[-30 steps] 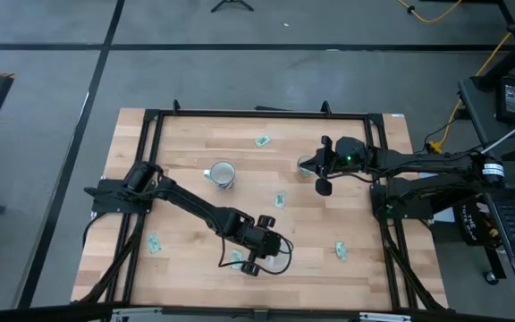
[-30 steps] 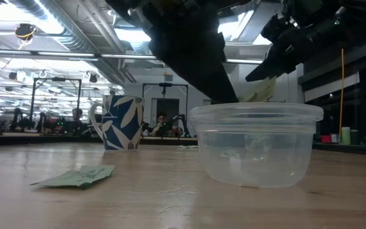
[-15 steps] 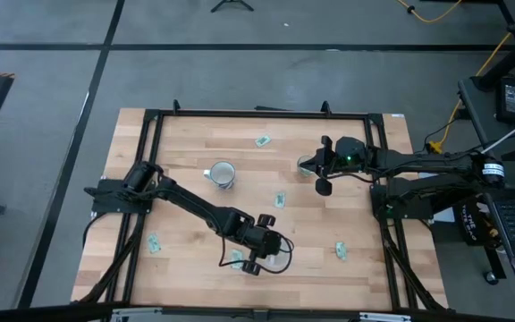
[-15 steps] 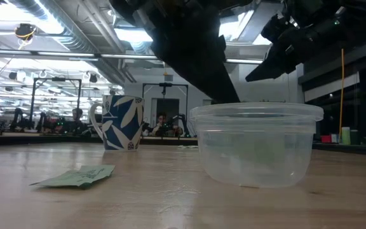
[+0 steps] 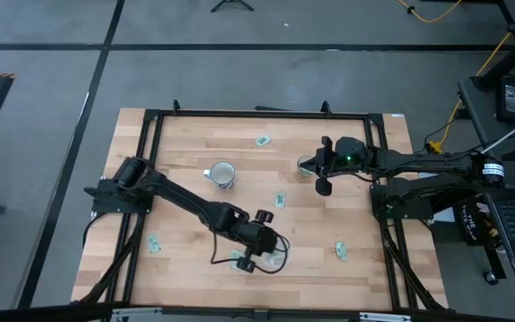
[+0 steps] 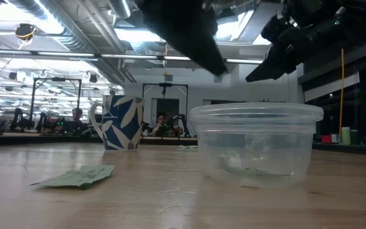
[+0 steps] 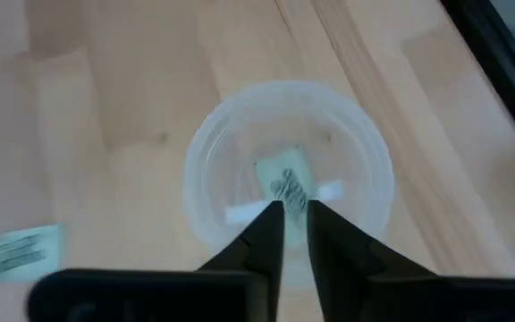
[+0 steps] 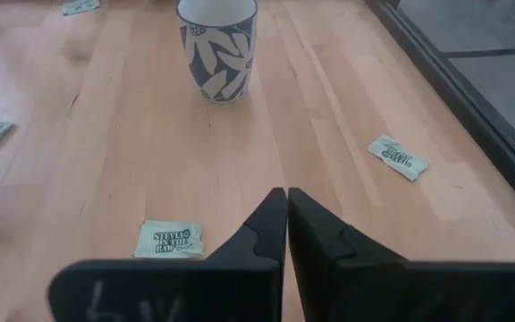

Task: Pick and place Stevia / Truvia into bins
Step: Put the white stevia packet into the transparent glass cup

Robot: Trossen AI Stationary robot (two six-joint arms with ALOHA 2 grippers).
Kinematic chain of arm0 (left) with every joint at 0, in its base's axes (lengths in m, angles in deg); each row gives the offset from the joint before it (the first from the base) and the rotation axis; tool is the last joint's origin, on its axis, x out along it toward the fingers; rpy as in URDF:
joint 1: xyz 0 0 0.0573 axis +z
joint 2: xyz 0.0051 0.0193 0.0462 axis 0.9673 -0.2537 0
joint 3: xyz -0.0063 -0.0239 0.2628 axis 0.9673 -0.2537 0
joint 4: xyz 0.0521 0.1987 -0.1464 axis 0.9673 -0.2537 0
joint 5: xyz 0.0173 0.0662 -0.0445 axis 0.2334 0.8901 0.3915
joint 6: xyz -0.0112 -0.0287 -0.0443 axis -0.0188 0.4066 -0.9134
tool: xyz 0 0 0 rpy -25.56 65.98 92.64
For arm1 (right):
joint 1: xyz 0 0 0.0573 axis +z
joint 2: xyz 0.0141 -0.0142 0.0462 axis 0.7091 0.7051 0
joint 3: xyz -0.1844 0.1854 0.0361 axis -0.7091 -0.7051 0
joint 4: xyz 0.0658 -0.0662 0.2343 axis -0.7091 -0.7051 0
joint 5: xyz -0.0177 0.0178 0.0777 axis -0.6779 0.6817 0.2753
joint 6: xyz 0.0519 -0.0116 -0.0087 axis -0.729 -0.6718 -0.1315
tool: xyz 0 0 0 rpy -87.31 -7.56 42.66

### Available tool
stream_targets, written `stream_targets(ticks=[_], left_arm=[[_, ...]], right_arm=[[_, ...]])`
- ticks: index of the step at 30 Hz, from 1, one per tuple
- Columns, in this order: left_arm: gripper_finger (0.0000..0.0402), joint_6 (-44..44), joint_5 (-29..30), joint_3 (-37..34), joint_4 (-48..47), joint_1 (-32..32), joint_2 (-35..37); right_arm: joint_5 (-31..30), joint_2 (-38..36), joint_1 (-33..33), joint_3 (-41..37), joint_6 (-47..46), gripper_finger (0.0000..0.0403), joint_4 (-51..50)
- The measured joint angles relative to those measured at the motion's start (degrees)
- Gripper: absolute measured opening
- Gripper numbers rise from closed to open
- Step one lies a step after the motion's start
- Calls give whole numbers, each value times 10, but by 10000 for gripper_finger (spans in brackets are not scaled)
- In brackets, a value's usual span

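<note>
A wide clear plastic container (image 7: 289,170) stands on the wooden table near its front edge. One green-and-white Stevia sachet (image 7: 284,183) lies flat on its bottom (image 6: 253,170). My left gripper (image 7: 293,215) hangs above the container (image 5: 274,259), slightly open, with nothing between its fingers. More sachets lie loose on the table (image 5: 280,199) (image 5: 340,251) (image 5: 154,243) (image 5: 262,140). My right gripper (image 8: 286,201) waits shut above the table's far right part, beside a small clear glass cup (image 5: 307,165).
A white mug with a blue leaf pattern (image 5: 223,173) stands left of centre, also seen in the right wrist view (image 8: 217,45). A black frame (image 5: 257,113) runs round the table's edges. One sachet (image 5: 237,259) lies just left of the container.
A sachet that hung at my left gripper's tips above the container has dropped into it and now lies flat on its bottom. My left gripper has let it go and risen a little above the container.
</note>
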Motion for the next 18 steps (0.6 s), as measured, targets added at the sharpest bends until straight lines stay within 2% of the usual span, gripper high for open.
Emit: stream_targets(ticks=[3, 8, 13, 18], left_arm=[[8, 21, 19, 0, -45, -1, 28], [2, 23, 46, -33, -85, 7, 82], [2, -4, 53, -130, -56, 23, 153], [1, -27, 63, -266, 56, 34, 235]], right_arm=[[4, 0, 4, 0, 0, 19, -8], [4, 0, 28, 0, -1, 19, -16], [4, 0, 57, 0, -2, 19, -14], [5, 6, 80, 0, -2, 19, -12]])
